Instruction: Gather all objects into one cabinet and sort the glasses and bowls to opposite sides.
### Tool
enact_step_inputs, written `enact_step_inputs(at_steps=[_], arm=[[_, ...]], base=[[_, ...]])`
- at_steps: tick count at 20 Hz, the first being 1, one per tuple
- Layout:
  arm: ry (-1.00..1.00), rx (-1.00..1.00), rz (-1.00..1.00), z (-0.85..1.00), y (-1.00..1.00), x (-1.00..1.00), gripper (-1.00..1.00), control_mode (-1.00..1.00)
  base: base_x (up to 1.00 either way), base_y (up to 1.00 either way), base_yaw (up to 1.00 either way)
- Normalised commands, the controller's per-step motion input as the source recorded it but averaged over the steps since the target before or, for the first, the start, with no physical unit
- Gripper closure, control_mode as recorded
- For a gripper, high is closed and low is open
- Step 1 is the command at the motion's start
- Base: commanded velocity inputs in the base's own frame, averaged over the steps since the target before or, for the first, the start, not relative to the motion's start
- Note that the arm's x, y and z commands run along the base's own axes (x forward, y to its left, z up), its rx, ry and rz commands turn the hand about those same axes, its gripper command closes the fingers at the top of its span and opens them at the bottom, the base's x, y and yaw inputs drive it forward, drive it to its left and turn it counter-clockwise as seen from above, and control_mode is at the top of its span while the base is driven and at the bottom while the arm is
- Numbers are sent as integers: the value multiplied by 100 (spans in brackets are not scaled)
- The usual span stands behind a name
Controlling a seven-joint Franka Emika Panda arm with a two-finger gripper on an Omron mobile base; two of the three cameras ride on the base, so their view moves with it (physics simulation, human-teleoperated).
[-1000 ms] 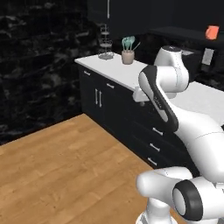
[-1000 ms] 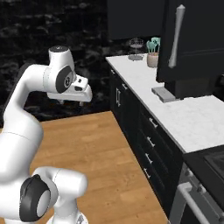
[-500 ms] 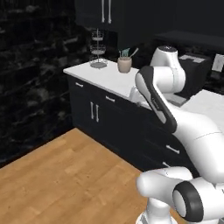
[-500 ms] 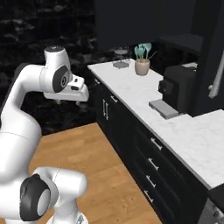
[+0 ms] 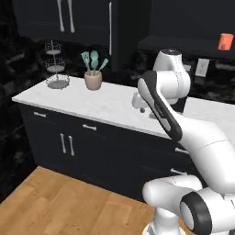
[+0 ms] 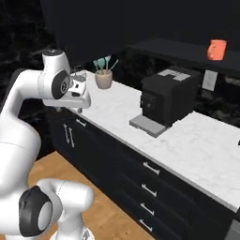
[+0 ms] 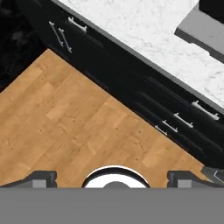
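While the robot is not yet within reach of anything it must gather, its gripper (image 7: 112, 177) hangs over the wooden floor (image 7: 74, 127) in front of the black base cabinets (image 7: 144, 100), fingers spread wide and holding nothing — in the hand view the two dark tips sit far apart at 7 and 5 o'clock. By the look of things the job is at its opening stage, the approach: no cup or bowl has been picked up. One small orange cup (image 6: 216, 49) stands on the dark upper shelf (image 6: 178, 49) at about 2 o'clock in the right base view, above and beyond the black coffee machine (image 6: 166, 101); the same cup shows at 2 o'clock in the left base view, high on the wall. It is bright, squat and upright, its details too small to make out. The next move likely calls for driving and turning the base toward the white marble counter (image 6: 187, 140) and that shelf, with the arm kept in much the same pose. At the counter's far end stand a pot of teal utensils (image 5: 93, 75) and a wire tiered stand (image 5: 56, 69), neither part of the job.
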Motion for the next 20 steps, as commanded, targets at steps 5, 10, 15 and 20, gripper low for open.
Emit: enact_step_inputs(at_steps=[5,10,15,20], arm=[[0,0,0,0,0,0,-100,100],[0,0,0,0,0,0,-100,100],[0,0,0,0,0,0,-100,100],[0,0,0,0,0,0,-100,100]], base=[[49,0,-73],[51,-2,-67],[74,2,-25],[37,0,-1]])
